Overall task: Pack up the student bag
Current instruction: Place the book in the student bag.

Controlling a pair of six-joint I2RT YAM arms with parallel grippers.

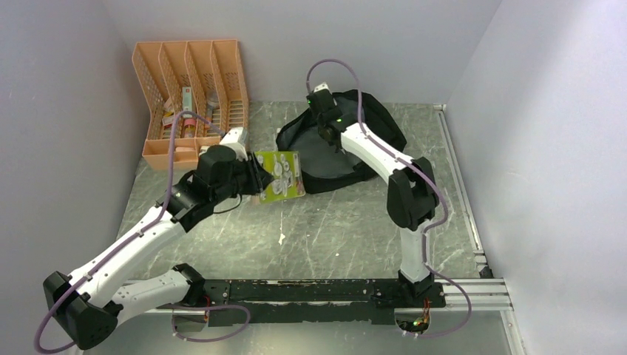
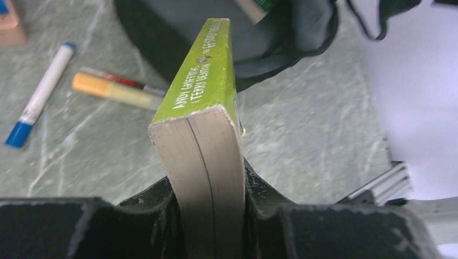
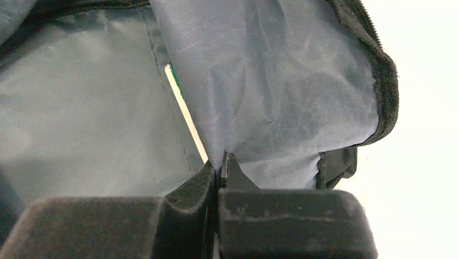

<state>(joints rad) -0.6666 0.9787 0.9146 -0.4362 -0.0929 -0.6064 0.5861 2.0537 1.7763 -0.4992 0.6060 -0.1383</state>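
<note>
The student bag [image 1: 384, 127] lies open at the back middle of the table, a black backpack with grey lining [image 3: 270, 81]. My right gripper [image 1: 330, 132] reaches into its mouth. In the right wrist view the right gripper [image 3: 220, 162] is shut on a fold of that lining. A thin white and green edge [image 3: 183, 113] shows inside the bag behind the fold. My left gripper [image 1: 255, 176] is shut on a green paperback book [image 1: 281, 175], held above the table just left of the bag. In the left wrist view the book [image 2: 202, 108] stands spine up between the left gripper's [image 2: 210, 183] fingers.
An orange mesh desk organiser [image 1: 192, 96] holding small items stands at the back left. A white marker with a blue cap [image 2: 40, 94] and an orange-yellow marker [image 2: 116, 89] lie on the marbled table below the book. A metal rail [image 1: 458, 185] runs along the right edge.
</note>
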